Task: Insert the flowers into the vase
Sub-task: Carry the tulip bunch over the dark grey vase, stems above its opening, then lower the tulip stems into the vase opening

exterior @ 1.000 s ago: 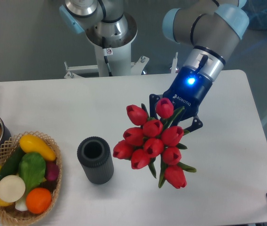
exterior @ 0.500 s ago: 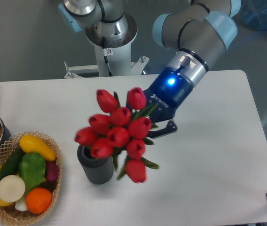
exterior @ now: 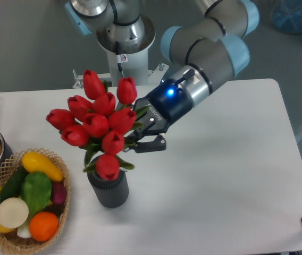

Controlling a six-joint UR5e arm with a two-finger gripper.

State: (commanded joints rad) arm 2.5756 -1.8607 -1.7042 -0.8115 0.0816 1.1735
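Worktop [exterior: 236, 180]: big, white, smooth and flat, with round corners. The basket and the vase sit on it.
Arm: grey tubes with light blue caps. A second ago it reached over the right side of the worktop. Now it has swung left and leans over the middle.
Flowers [exterior: 95, 123]: a bunch of red tulips with shut, shiny buds and green leaves. They look like plastic. A moment ago they were well to the right of the vase. Now they hang over it, and the lowest bud covers its mouth. The bunch is wider than the vase.
What this means: the carrying looks about done. I think the stems must go down into the mouth next.
Basket [exterior: 60, 212]: woven, light brown, full of bright toy food. It has not moved.
Claw [exterior: 143, 139]: dark with a blue light, clenched on the flower stems.
Vase [exterior: 110, 192]: small, dark grey, round like a tube, with ribbed sides. It stands upright in the same spot.
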